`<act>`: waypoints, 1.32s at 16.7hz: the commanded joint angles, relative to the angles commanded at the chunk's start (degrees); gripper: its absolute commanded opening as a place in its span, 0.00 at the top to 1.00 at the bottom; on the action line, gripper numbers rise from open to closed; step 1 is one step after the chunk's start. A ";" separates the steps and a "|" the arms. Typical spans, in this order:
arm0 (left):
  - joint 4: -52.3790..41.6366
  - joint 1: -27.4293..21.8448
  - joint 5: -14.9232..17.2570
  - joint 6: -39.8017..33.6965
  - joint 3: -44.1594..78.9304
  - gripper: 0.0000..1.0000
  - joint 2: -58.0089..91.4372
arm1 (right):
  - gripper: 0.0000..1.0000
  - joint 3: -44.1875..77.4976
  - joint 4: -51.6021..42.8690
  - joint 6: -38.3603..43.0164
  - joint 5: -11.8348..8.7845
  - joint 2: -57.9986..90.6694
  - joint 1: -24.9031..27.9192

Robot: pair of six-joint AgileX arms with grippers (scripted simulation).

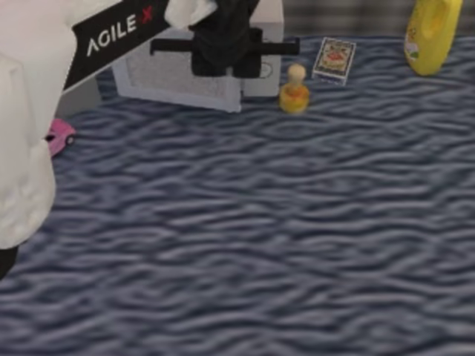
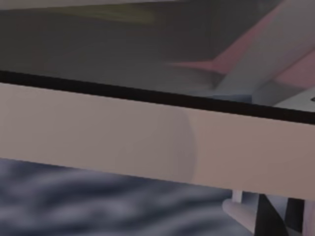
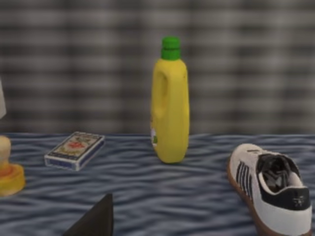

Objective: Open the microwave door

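1. Now left gripper [image 1: 223, 48] over door's [image 1: 178, 78] right edge, far left of table.
2. Grip state: cannot tell.
3. Door's long axis left-right, partly swung from microwave [image 1: 267, 22].
4. Right arm parked, unseen from above.

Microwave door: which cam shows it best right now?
Top view. The microwave door shows its mesh window there, part hidden by the left gripper. Left wrist view shows only a close pale panel edge, unclear whose. Right wrist view misses it.

Light-grey microwave door [image 1: 178, 78] with speckled mesh; yellow bottle [image 3: 170, 110].
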 joint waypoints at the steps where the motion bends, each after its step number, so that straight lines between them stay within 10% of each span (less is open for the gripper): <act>1: 0.00 0.00 0.00 0.00 0.00 1.00 0.00 | 0.00 0.00 0.00 0.00 0.00 0.00 0.00; 22: 5.01 0.71 2.88 5.64 -9.69 1.00 -5.86 | 0.00 0.00 0.00 0.00 0.00 0.00 0.00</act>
